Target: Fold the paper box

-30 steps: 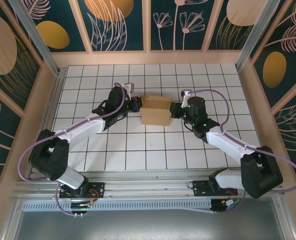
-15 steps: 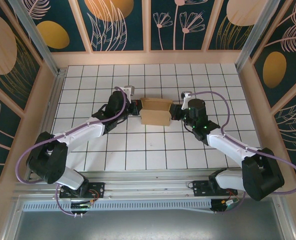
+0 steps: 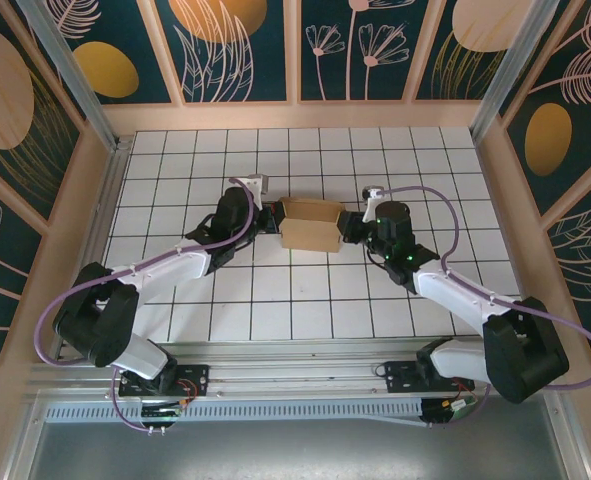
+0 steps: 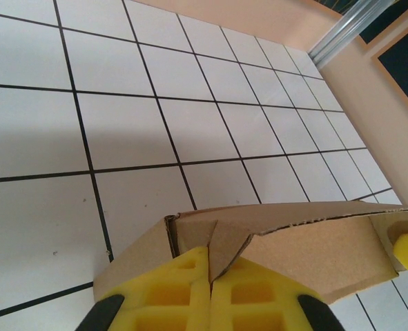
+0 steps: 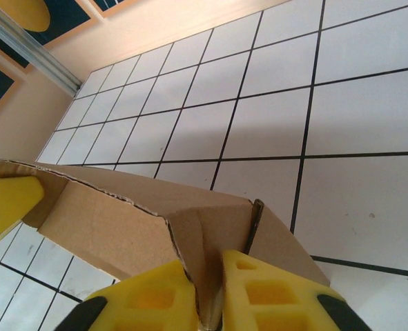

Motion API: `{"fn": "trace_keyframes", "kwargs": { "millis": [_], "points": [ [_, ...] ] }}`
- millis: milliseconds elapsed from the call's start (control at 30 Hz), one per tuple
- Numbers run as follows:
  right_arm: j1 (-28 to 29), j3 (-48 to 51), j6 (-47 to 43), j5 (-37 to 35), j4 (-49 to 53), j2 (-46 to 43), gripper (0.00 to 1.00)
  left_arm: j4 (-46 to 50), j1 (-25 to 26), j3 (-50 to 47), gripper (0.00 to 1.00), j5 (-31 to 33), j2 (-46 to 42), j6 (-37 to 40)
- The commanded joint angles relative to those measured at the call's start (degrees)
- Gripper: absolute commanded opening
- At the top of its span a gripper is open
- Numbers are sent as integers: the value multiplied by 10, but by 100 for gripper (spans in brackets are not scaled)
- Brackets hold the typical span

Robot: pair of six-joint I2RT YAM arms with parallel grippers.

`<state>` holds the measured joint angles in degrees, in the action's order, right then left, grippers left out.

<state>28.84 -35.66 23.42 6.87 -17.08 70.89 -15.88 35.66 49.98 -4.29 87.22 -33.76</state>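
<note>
In the top view, the two arms reach from their bases at the bottom of the frame up toward the middle of the tiled worktop (image 3: 275,300), where they meet at the paper box (image 3: 310,225). The box sits just above the centre of the frame, between the two end effectors.

The left end effector (image 3: 272,215) is at the box's left end. In the left wrist view its yellow pads (image 4: 176,289) at the bottom of the frame are pressed together on a cardboard end flap, so it is clamped on the box. The right end effector (image 3: 350,225) is at the box's right end. In the right wrist view its pads (image 5: 148,296) pinch a folded cardboard edge, with only a sliver of gap where the card passes between them.

Both wrist views show upright brown walls running off toward the opposite arm, with creased corners and a tucked flap at each end. The sheet is therefore already raised into a box shape, which I judge to be most of the task. The top looks open in the overhead view, and the long wall bows slightly. What is probably left is seating the end flaps and closing or squaring the box.

Beyond the box are bare white tiles up to the patterned wall panels (image 3: 235,50) at the top of the frame.
</note>
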Motion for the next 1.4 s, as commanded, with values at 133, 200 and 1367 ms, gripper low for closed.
{"fn": "trace_keyframes", "kwargs": {
  "millis": [133, 200, 1367],
  "points": [
    [22, 18, 19, 26, 79, -32, 28, 194, 41, -24, 18, -57, 23, 1],
    [22, 16, 19, 22, 83, -51, 34, 198, 41, -19, 22, -55, 14, 0],
    [-48, -116, 44, 62, 100, 6, 60, 201, 41, 54, 55, -12, -28, -30]
  ]
}}
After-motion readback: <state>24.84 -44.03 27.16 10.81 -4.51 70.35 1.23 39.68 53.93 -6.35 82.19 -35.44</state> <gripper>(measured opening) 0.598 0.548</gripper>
